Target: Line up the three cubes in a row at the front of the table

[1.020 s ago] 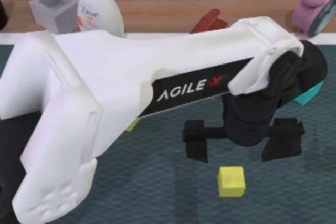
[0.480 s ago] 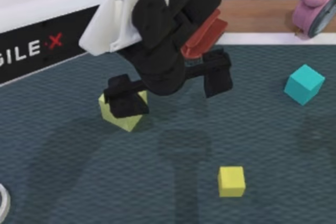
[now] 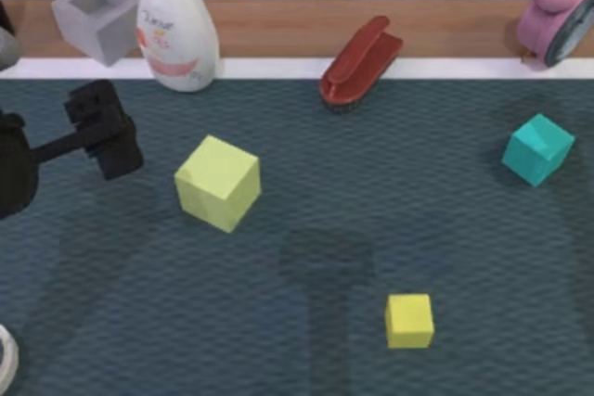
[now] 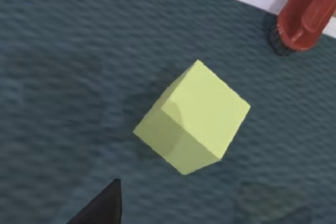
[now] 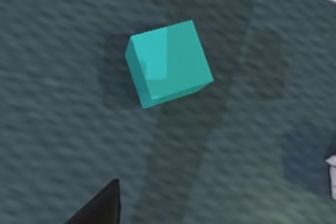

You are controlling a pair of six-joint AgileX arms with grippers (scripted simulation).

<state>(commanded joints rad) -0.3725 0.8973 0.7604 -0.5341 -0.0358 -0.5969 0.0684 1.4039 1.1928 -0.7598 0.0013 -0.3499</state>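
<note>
Three cubes lie apart on the dark woven table [image 3: 306,229]. The large pale yellow-green cube [image 3: 219,183] [image 4: 194,116] is at left centre. At the far right is the teal cube [image 3: 536,148] [image 5: 168,62], and the small bright yellow one [image 3: 409,320] lies near the front. My left gripper [image 3: 23,159] hangs open at the left edge, well left of the pale cube; one finger [image 3: 104,129] shows. My right gripper [image 5: 157,211] is outside the top view. It is open over the mat short of the teal cube, with one fingertip [image 5: 107,205] in sight. Neither holds anything.
Along the wooden band at the back stand a grey hollow block [image 3: 97,16], a white lotion bottle [image 3: 176,34], a red brush [image 3: 360,60] [image 4: 304,17] and a pink alarm clock [image 3: 557,11]. A white round object [image 3: 5,359] peeks in at the front left corner.
My left arm has swung from over the table's middle back to the left edge, uncovering the pale cube and the back row. The cubes have not moved.
</note>
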